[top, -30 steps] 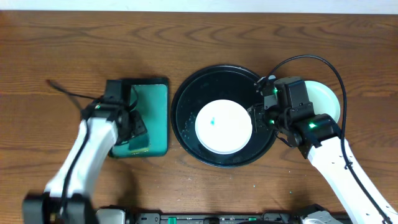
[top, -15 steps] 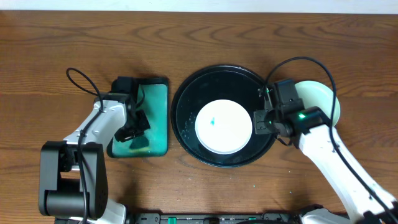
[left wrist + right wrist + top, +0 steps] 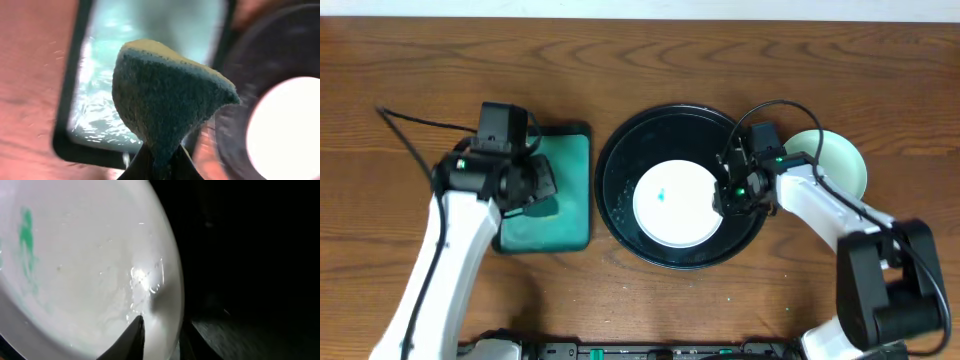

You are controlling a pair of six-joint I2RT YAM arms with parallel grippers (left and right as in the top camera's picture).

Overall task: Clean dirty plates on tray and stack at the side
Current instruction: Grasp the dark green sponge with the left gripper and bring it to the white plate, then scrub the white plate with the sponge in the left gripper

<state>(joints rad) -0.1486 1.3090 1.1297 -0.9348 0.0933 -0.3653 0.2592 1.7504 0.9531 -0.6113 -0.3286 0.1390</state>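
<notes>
Rectangular teal tray [image 3: 572, 190] on wooden table [image 3: 650, 60], dark sponge [image 3: 165, 100] above its wet floor

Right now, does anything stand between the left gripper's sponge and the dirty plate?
Nothing visible does. Only the rim of the black tray lies between sponge and plate; the right gripper is at the plate's far edge.

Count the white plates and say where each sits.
2. One plate lies on the black tray, teal-smeared. Another plate sits on the table right of the tray, partly behind the right arm; more may be stacked under it.
</notes>
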